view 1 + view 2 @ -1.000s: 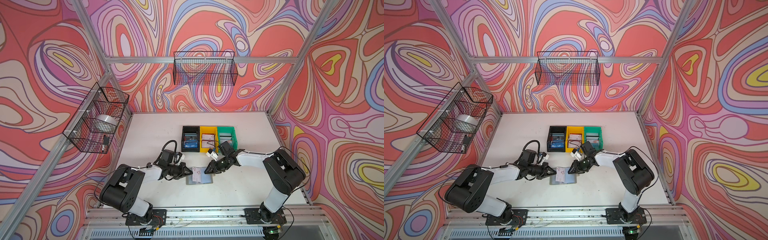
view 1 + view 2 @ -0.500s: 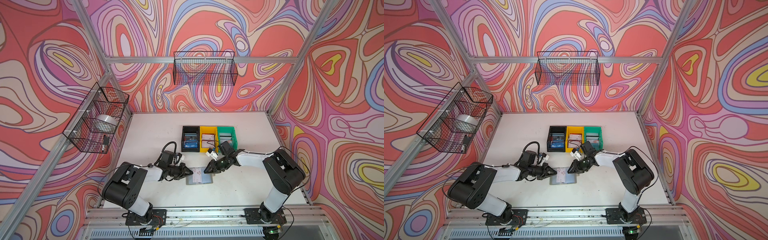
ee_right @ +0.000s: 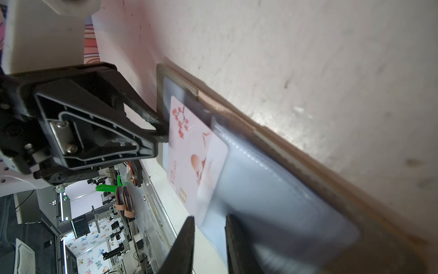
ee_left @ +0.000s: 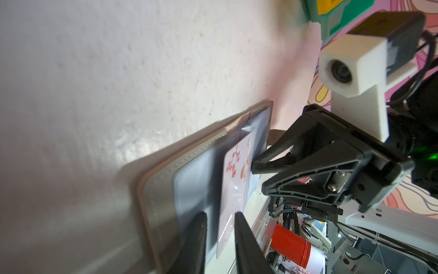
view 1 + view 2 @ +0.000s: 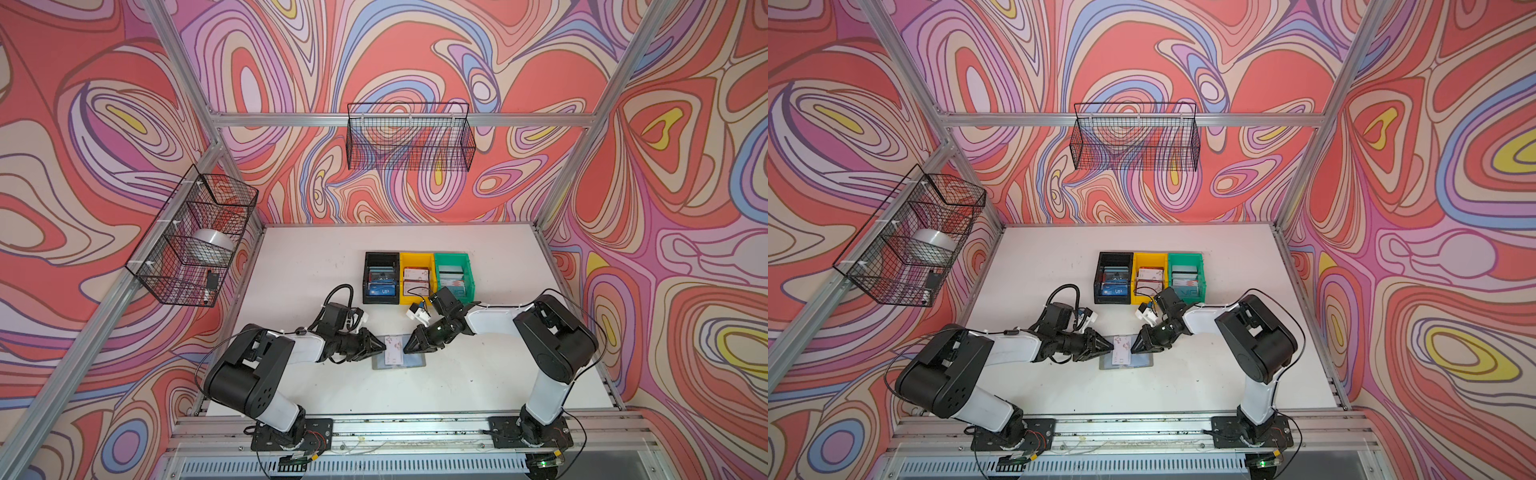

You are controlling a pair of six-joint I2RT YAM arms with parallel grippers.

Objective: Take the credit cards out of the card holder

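Observation:
The grey card holder (image 5: 415, 362) lies open and flat on the white table near the front, in both top views. A white credit card (image 5: 393, 353) with red blossom marks sticks partly out of a clear sleeve over the holder's left half. My left gripper (image 5: 380, 347) points at the card from the left. In the left wrist view its jaws (image 4: 219, 214) stand a little apart with the card (image 4: 234, 180) edge between them. My right gripper (image 5: 407, 350) faces it from the right, open, its tips (image 3: 209, 217) astride the clear sleeve's edge on the holder (image 3: 284, 189).
Behind the holder stand a black bin (image 5: 368, 274), a yellow bin (image 5: 417, 257) and a green bin (image 5: 451, 257) in a row, each holding cards. Wire baskets hang on the left wall (image 5: 191, 241) and the back wall (image 5: 409, 137). The metal rail (image 5: 395, 424) borders the table's front.
The left gripper's jaws have parted from shut to slightly apart around the card's edge. The right gripper has moved slightly closer to the card and down, and the holder stays where it was.

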